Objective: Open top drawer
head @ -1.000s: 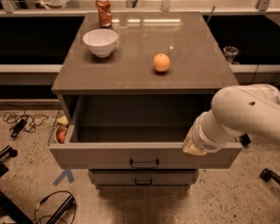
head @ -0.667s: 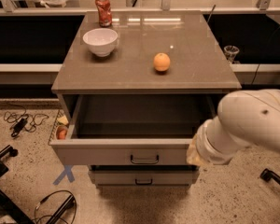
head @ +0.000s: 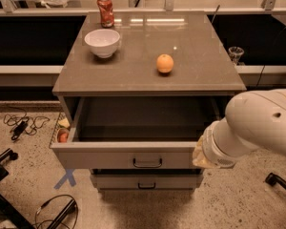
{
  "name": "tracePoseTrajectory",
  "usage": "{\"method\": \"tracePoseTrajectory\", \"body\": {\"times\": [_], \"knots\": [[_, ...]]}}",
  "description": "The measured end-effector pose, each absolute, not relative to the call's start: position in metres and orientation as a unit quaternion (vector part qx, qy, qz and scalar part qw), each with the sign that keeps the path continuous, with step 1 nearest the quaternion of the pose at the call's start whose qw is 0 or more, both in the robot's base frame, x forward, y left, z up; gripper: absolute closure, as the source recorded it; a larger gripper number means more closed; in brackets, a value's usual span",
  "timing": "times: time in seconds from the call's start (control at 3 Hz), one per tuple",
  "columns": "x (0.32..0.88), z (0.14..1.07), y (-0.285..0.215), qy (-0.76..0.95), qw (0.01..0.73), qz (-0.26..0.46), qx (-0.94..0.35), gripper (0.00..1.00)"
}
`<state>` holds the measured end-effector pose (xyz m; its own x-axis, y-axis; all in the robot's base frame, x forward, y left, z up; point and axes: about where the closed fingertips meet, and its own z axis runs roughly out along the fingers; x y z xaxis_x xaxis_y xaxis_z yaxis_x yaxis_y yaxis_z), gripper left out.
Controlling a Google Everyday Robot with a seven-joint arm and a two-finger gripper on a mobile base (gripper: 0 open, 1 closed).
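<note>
- At the scene's centre, the cabinet [head: 200,75] is standing with its top drawer [head: 100,157] sticking well out toward the near side. The grey box is showing bare and looks empty, so I judge the opening step to be all but finished.
- To the right, the white arm [head: 262,120] is reaching in from the near-right edge, with its wrist sitting against the right end of the drawer front.
- At that right end, the gripper [head: 199,152] is sitting right of the handle [head: 147,164] and is mostly hidden by the wrist. It is shut, but whether it is clamped on the front cannot be told.
- Below, a lower drawer [head: 145,181] is sitting pushed in under the open one, and it is not being touched.
- On the cabinet top, a bowl [head: 103,42] is resting far left and an orange [head: 165,63] is lying near the middle. A can [head: 105,11] is standing beyond the bowl, and all three are well apart from the arm.
- The handle is showing free, with nothing on it.
- Next, I judge the move is calling for either a last short pull toward the near side, if any travel is left, or a clean release. After that the arm needs to be lifting clear without nudging the front back in.
</note>
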<state>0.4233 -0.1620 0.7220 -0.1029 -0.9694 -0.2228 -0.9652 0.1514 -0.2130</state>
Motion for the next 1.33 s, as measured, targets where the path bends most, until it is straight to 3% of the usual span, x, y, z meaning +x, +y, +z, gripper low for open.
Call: {"method": "tracePoseTrajectory", "body": {"times": [0.67, 1.0, 1.33], "knots": [[0.539, 0.718, -0.196, 0.735, 0.189, -0.042, -0.65, 1.0], [0.538, 0.717, -0.195, 0.734, 0.188, -0.042, -0.651, 1.0], [0.573, 0.672, -0.178, 0.731, 0.179, -0.008, -0.658, 1.0]]}}
